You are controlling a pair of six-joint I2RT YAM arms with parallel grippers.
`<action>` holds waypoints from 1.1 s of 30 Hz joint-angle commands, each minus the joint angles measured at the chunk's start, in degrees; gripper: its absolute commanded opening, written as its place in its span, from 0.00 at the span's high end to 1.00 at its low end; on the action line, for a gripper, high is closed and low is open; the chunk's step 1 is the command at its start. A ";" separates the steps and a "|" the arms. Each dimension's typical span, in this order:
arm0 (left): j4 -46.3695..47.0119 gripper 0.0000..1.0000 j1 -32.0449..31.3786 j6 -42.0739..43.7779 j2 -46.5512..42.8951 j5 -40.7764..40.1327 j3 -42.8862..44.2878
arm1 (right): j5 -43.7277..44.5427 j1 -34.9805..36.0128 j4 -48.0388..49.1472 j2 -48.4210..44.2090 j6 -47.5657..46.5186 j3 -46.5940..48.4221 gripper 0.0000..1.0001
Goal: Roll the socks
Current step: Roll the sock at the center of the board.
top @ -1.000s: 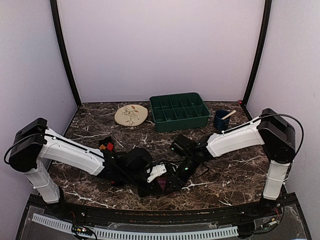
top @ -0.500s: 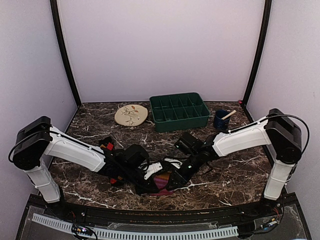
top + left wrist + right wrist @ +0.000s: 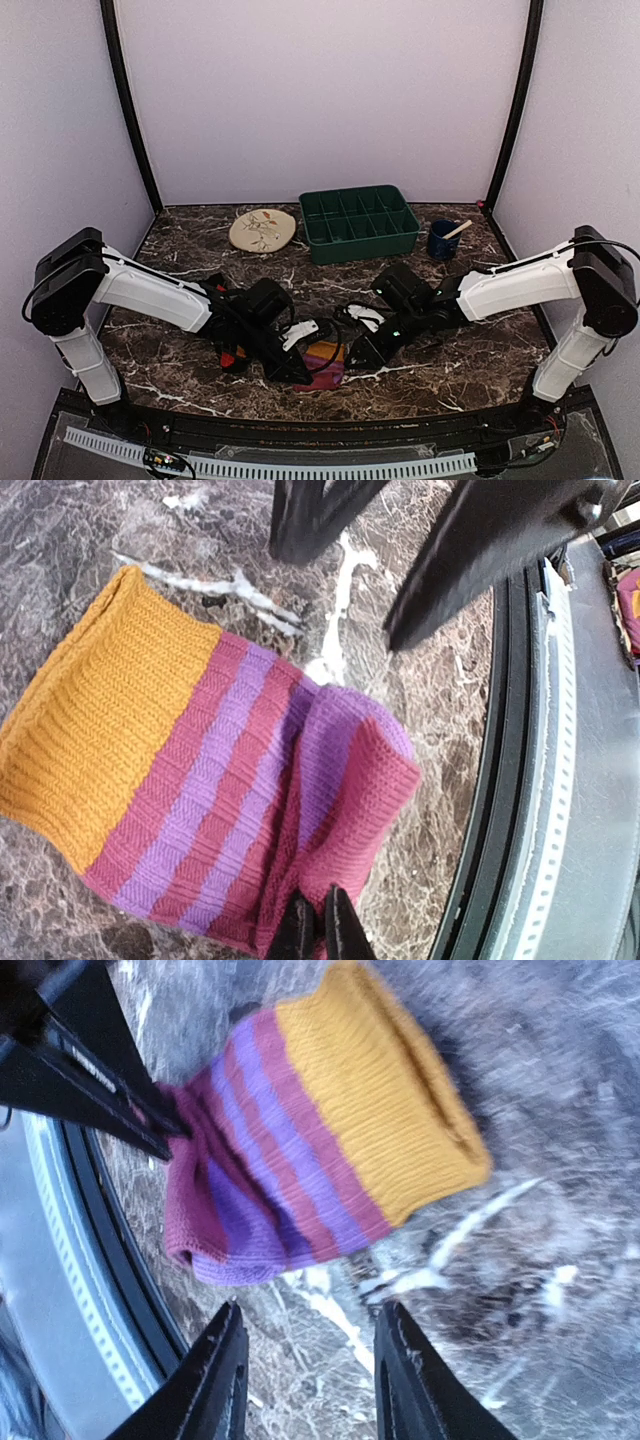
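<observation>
Sock (image 3: 220, 790) pinched at edge in L end effector (image 3: 312, 926).

The left arm (image 3: 150, 292) reaches from its base at the near left corner, low and inward over the worktop (image 3: 470, 350). Its wrist is bent down so that the left hand (image 3: 312, 928) sits near the front edge with both fingers pressed together, pinching a fold of the magenta sock (image 3: 230, 780) at their tips. The right arm (image 3: 515, 283) stretches in from the near right corner, forearm sloping down toward the middle, and the right hand (image 3: 308, 1310) hangs just beside the left one with its two fingers spread apart, holding nothing.
</observation>
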 commanded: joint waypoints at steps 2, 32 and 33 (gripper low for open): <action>-5.99 1.00 1.18 0.93 1.28 5.40 1.96 | 7.58 -0.25 6.81 -6.69 1.78 -4.46 0.60; -24.53 1.00 7.35 10.06 15.04 25.45 18.27 | 39.12 26.94 5.89 -4.35 -19.20 -0.54 0.51; -24.94 1.00 7.42 10.35 15.44 25.71 18.55 | 39.39 26.94 5.82 -3.73 -19.91 -0.12 0.51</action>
